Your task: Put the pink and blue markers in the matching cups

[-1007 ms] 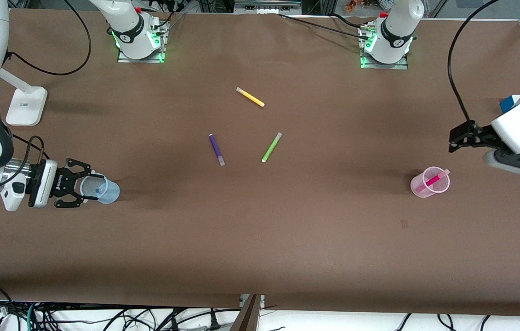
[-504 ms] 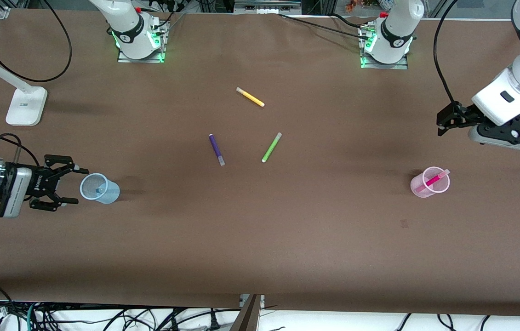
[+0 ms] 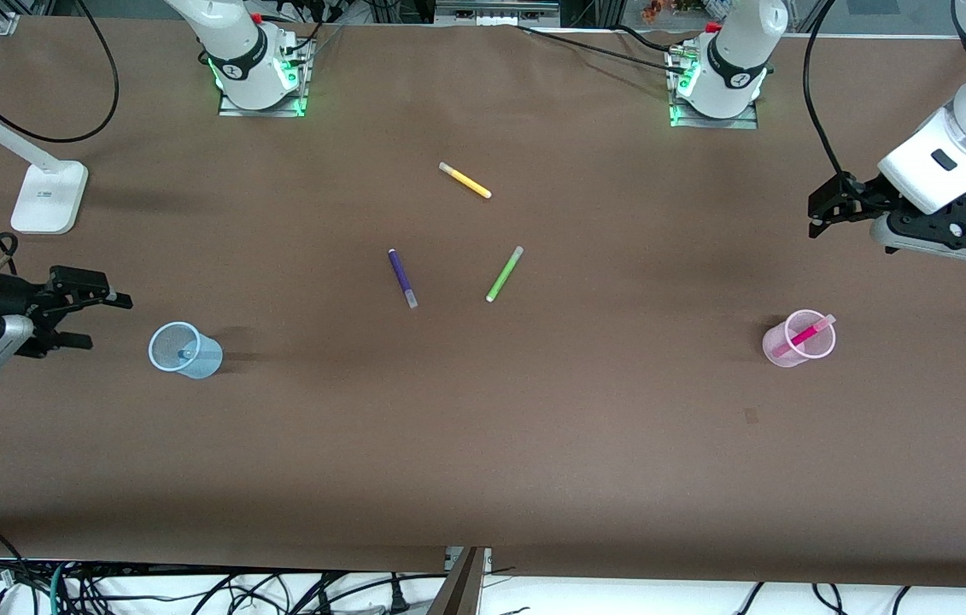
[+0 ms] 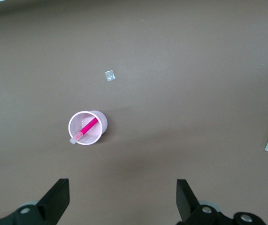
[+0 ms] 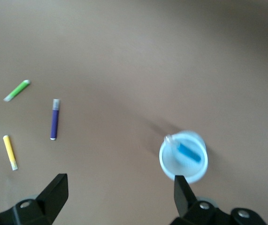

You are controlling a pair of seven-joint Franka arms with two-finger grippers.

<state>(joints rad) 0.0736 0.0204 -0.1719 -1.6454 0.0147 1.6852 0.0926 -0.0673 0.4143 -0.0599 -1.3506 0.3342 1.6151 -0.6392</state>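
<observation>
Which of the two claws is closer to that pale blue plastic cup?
Right. The right gripper hangs open high above the table, drawn back from the pale blue plastic cup; the left gripper is open at the table's left-arm end.

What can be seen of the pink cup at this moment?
The pink cup is a small tumbler of pale, translucent plastic with a round rim. It stands upright on the brown table, toward the left arm's end, apart from the loose pens. The pink marker leans inside it, its pale cap poking out over the rim. Nothing grips the cup: the left gripper hangs open in the air, well away from it.
</observation>
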